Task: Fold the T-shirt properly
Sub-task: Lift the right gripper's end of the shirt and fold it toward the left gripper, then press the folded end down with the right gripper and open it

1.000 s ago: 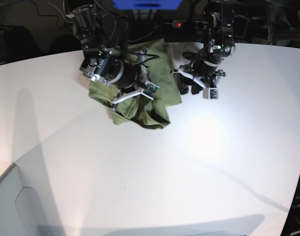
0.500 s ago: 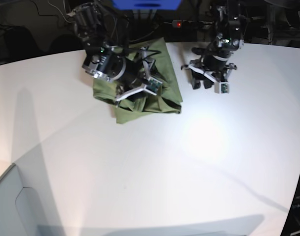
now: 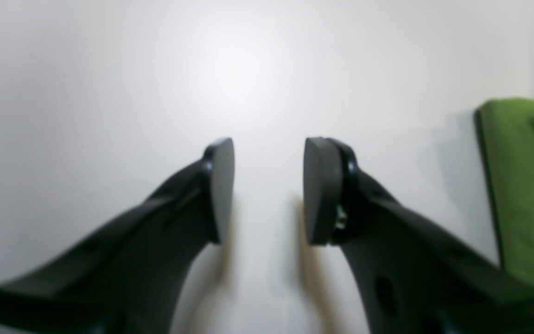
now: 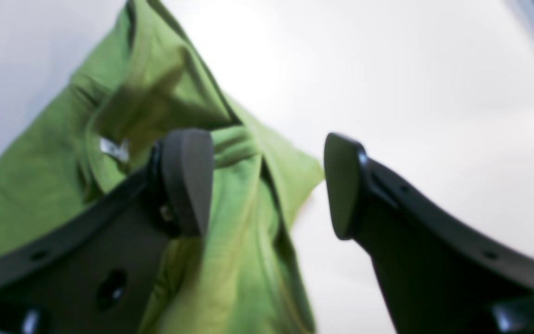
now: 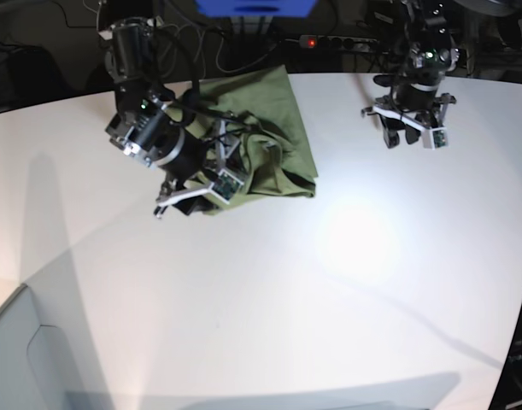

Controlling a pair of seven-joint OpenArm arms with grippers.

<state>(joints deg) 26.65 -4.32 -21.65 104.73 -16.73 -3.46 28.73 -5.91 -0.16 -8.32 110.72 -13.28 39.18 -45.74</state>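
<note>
Olive cloth is what I see first: the T-shirt [image 5: 269, 128] lies bunched in a folded heap on the white bench [image 5: 329, 299], at about 11 o'clock from the bench middle in the base view. Its far edge reaches the back rim of the bench; its near edge is a quite straight fold line running toward 3 o'clock.

My right tool [image 5: 192, 184] hangs over the near-left corner of the heap. In the right wrist view the right tool [image 4: 267, 185] has its fingers [image 4: 188, 181] spread wide, and nothing is pinched between them; the green cloth [image 4: 230, 232] passes under the gap and a folded ridge lies close to one finger.

My left tool [image 5: 412, 135] is at about 1 o'clock, well apart from the shirt, over bare bench. In the left wrist view the left tool [image 3: 267, 190] stands partly open and holds nothing; a straight shirt edge [image 3: 522, 185] shows at 3 o'clock.

From 3 through 9 o'clock the near half of the bench gives wide open room for both arms.
</note>
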